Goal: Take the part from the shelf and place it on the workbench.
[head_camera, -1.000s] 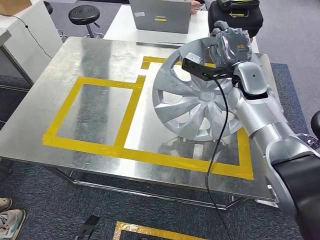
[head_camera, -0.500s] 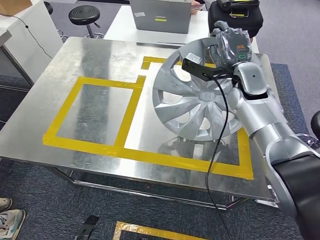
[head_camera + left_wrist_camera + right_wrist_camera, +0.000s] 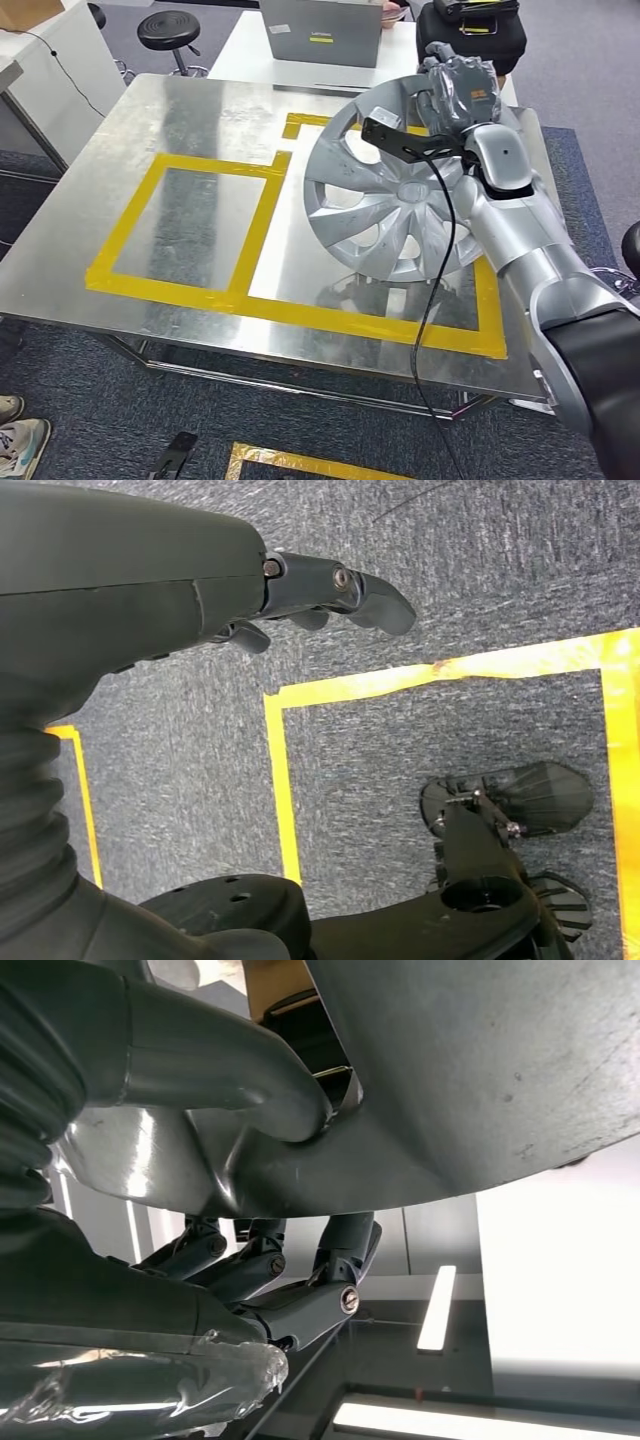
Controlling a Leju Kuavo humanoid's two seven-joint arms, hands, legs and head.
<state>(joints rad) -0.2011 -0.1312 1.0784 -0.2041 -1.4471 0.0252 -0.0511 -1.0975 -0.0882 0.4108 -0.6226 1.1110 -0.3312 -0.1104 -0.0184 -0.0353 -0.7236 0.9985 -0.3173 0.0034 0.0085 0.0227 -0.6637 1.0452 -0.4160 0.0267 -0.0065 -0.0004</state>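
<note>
The part is a silver wheel cover, tilted up over the right yellow-taped zone of the metal workbench. My right hand grips its far upper rim. The lower rim is at or just above the tabletop; I cannot tell if it touches. In the right wrist view the cover's grey back lies between the thumb and the dark fingers. My left hand hangs over grey carpet, fingers apart and holding nothing.
A second yellow-taped rectangle marks the bench's left half. Behind the bench stand a grey case, a black bag and a black stool. A person's shoes are at the near left on the floor.
My right hand and the wheel cover have shifted very slightly left and away; nothing else has moved.
</note>
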